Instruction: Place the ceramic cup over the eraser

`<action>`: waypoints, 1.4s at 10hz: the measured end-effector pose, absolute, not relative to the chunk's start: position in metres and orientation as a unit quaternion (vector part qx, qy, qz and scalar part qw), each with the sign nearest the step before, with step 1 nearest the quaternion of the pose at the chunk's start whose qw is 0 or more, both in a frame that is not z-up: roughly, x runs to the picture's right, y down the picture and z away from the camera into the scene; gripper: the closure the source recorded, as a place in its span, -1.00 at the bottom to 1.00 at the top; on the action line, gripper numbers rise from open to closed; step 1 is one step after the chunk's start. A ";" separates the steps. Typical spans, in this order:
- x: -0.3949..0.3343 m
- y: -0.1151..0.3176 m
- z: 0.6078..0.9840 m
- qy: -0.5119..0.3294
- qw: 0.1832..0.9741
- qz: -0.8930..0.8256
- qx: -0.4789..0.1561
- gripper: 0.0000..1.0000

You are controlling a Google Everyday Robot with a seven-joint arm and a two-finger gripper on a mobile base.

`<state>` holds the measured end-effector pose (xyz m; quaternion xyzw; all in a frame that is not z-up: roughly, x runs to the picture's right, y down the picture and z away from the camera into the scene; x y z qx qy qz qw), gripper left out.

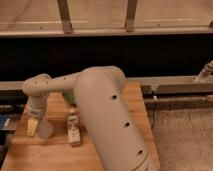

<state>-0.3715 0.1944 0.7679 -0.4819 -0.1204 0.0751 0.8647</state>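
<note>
The arm (107,115) is a thick, smooth tube in pale beige-grey with rounded ends — a few small dark round holes, like sunken screws, run down its big near link. A slimmer link of the same colour ends at the left in a round joint (37,87), with a short whitish wrist (35,106) below it. The gripper (36,125) sits under that wrist, low at the left over the wooden table (50,156) — one finger (32,127) looks pale yellowish.
</note>
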 end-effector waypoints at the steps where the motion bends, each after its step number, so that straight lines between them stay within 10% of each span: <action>1: -0.372 0.195 0.767 -0.118 0.866 0.071 -0.481 -0.41; 8: -0.374 0.197 0.762 -0.105 0.870 0.056 -0.479 0.93; 14: -0.374 0.190 0.754 -0.106 0.877 0.042 -0.467 1.00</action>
